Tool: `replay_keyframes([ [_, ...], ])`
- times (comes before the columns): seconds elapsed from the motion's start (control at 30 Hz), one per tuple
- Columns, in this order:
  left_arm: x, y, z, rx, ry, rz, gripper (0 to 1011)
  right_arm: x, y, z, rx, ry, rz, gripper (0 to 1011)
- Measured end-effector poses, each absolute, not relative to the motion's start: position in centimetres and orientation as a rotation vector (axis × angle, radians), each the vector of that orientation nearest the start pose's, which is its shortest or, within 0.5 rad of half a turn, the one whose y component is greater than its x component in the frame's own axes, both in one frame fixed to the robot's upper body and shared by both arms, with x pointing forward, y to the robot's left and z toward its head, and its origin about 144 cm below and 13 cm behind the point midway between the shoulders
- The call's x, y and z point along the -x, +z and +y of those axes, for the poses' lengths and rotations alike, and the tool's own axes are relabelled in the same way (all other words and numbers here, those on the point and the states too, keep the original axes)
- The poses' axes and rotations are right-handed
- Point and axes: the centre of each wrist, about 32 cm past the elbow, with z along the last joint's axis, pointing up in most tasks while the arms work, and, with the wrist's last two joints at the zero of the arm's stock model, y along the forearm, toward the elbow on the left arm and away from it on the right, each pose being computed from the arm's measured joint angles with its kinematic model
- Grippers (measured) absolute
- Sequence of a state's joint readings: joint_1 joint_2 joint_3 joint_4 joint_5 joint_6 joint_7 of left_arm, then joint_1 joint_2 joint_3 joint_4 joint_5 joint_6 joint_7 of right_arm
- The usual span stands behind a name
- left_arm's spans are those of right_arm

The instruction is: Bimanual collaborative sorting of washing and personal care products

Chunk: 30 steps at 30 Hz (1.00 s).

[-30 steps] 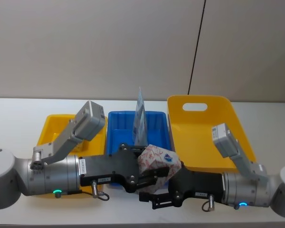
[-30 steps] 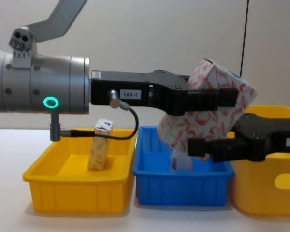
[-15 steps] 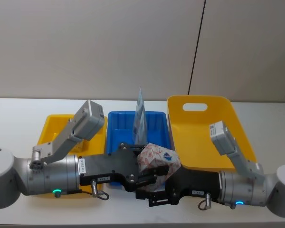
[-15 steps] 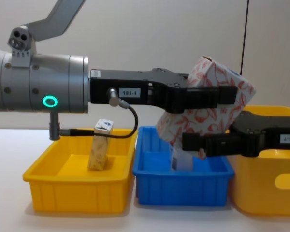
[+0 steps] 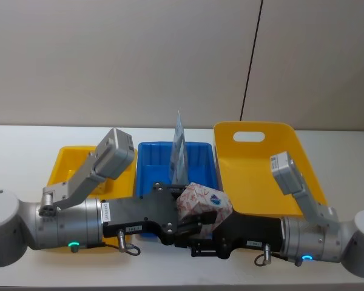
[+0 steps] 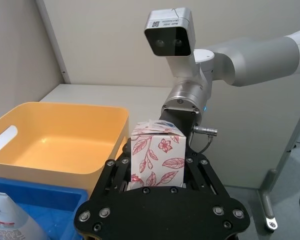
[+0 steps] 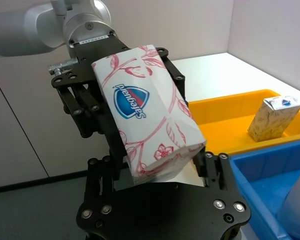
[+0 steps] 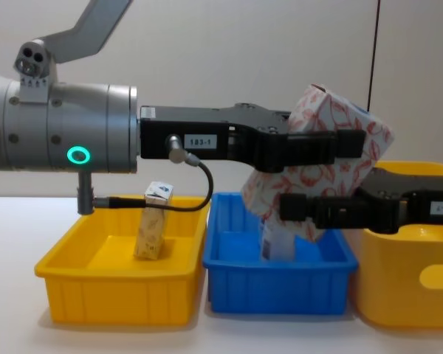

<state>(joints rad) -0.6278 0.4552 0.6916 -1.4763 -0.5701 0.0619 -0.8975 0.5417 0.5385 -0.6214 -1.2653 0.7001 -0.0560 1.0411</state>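
The left gripper (image 6: 155, 167) is clamped on a floral carton (image 8: 331, 110), holding it tilted in the air above the blue tray (image 8: 280, 284)'s right end. The right gripper (image 7: 160, 170) surrounds the same carton lower down, though I cannot tell whether it is actually squeezing.

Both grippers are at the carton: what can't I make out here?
- Pouch: lower part, head view, behind left gripper; upper part, chest view, behind held carton and right gripper.
- Blue tray: near end of floor, head view, under both grippers.
- Basket: floor, chest view, behind its own wall.
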Motion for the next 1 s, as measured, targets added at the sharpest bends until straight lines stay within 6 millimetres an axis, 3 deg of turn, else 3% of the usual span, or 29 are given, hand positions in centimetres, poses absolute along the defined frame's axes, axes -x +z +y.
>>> replay_keyframes([
  [0.4, -56.2, 127.52, 18.52, -0.064, 0.125, -0.162, 398, -57.17, 120.29, -27.81, 0.02, -0.207, 0.01, 492],
  [0.67, -56.2, 127.51, 18.54, -0.064, 0.125, -0.162, 407, -57.22, 120.35, -28.06, 0.022, -0.209, 0.012, 445],
  [1.0, -56.2, 127.5, 18.54, -0.066, 0.124, -0.161, 719, -57.31, 120.54, -28.36, 0.015, -0.212, 0.009, 419],
])
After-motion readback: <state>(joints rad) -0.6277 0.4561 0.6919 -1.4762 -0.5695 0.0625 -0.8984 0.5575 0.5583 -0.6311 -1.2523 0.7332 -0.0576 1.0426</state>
